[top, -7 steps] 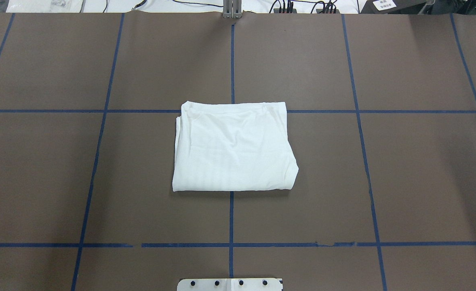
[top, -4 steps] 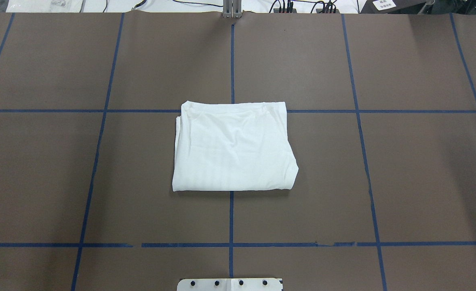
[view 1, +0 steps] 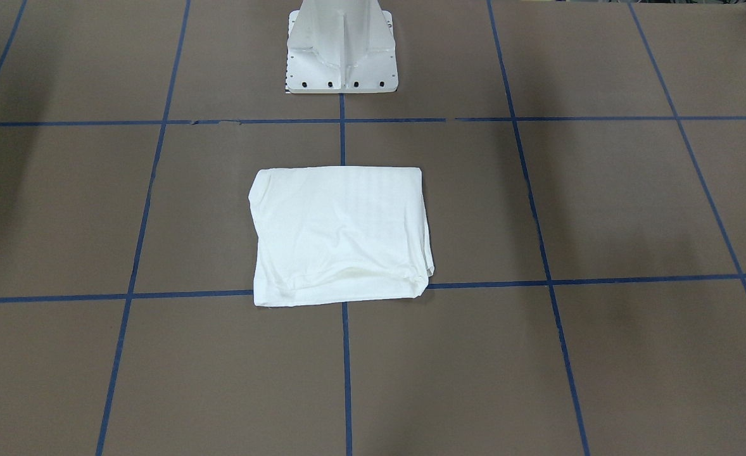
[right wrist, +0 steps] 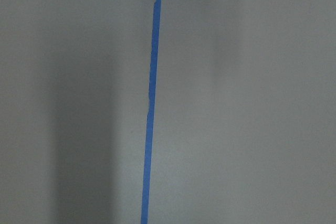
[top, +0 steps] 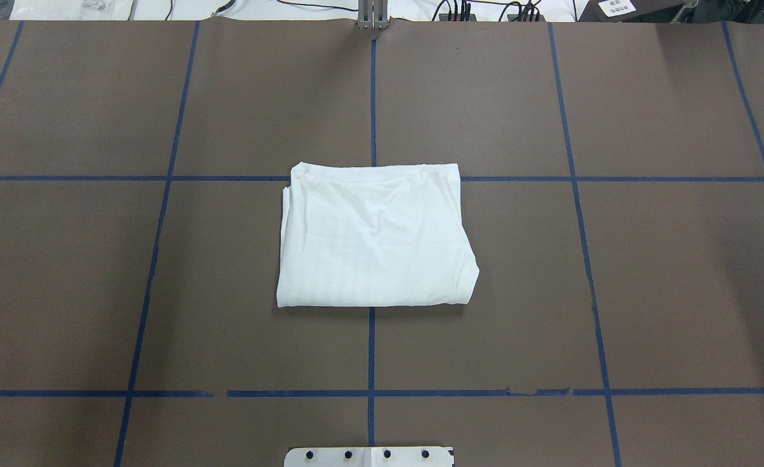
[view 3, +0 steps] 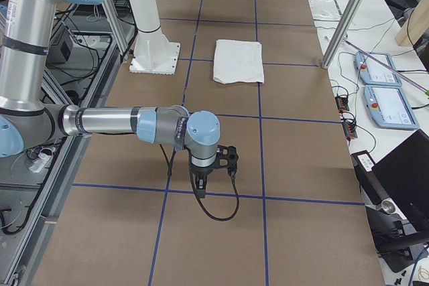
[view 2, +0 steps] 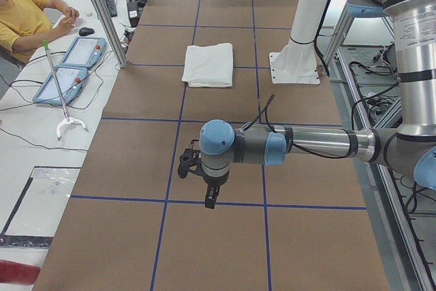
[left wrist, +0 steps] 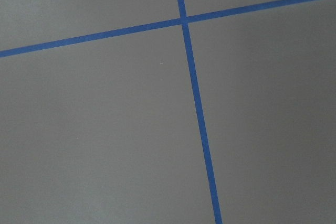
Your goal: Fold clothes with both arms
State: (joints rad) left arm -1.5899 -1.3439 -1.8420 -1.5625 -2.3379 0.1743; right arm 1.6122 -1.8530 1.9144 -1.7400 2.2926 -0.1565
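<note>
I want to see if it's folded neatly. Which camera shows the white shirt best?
The overhead exterior view: the white shirt lies whole and large in the middle. The front-facing view shows it whole too, from the opposite side. Both side views show it small and far. The wrist cameras show only table and blue tape.

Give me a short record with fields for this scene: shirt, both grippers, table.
T-shirt: white, folded into a rectangle, flat on a crossing of blue tape lines
Table: brown, taped in a grid
Left gripper: above the table, far from the T-shirt; open or shut, cannot tell
Right gripper: above the table, far from the T-shirt; cannot tell
Pedestal: white, on the robot's side of the T-shirt
</note>
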